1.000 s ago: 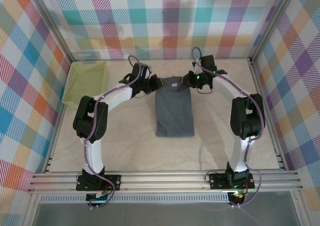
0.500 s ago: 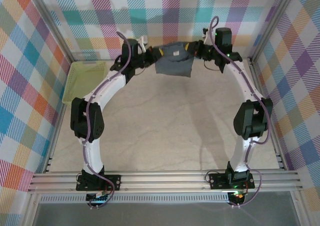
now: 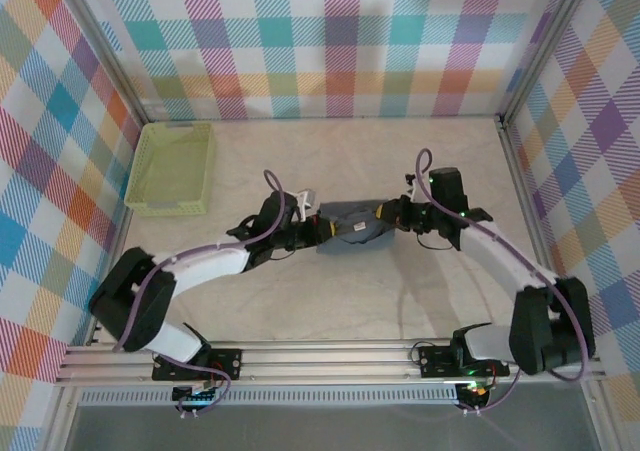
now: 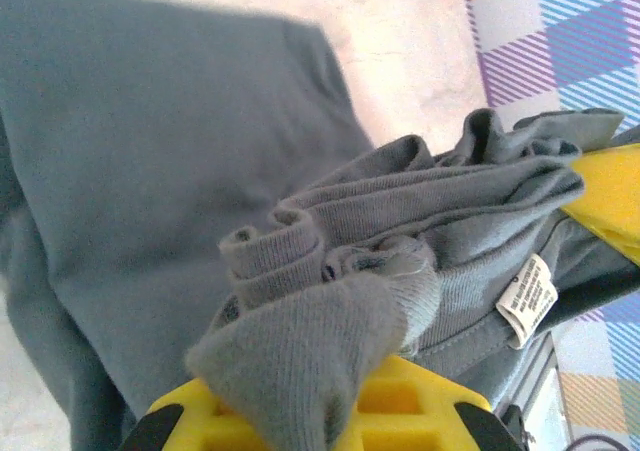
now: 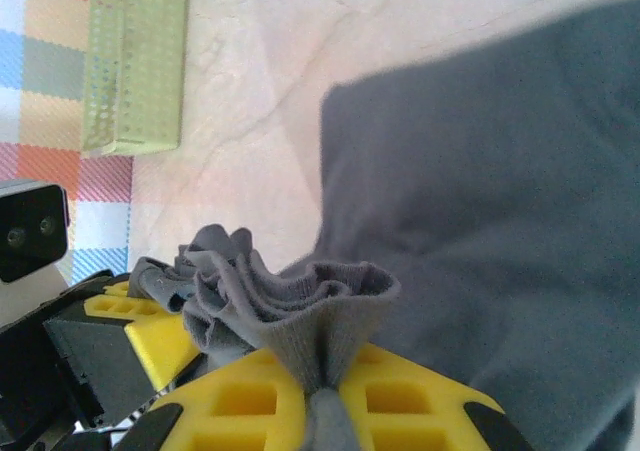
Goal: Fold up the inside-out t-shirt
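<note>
Left gripper [image 3: 318, 229] clamped shut on bunched cloth; right gripper [image 3: 385, 214] pinching gathered edge likewise. We see inside-out t-shirt [image 3: 350, 235] strung between them, mid-table, rest lying flat beneath. Held edge runs arm to arm, both equally near. We judge next lay-down needs both together. Basket [image 3: 172, 166] well apart, far-left.

- t-shirt [image 3: 352, 233]: was a long flat rectangle on the table, then hung in the air at the far wall; now a short bunched bundle at mid-table.
- left gripper [image 3: 320, 228] and right gripper [image 3: 383, 213]: came back from the far wall toward the near side.
- arms: were raised and stretched far; now folded down, elbows out near-left and near-right.
</note>
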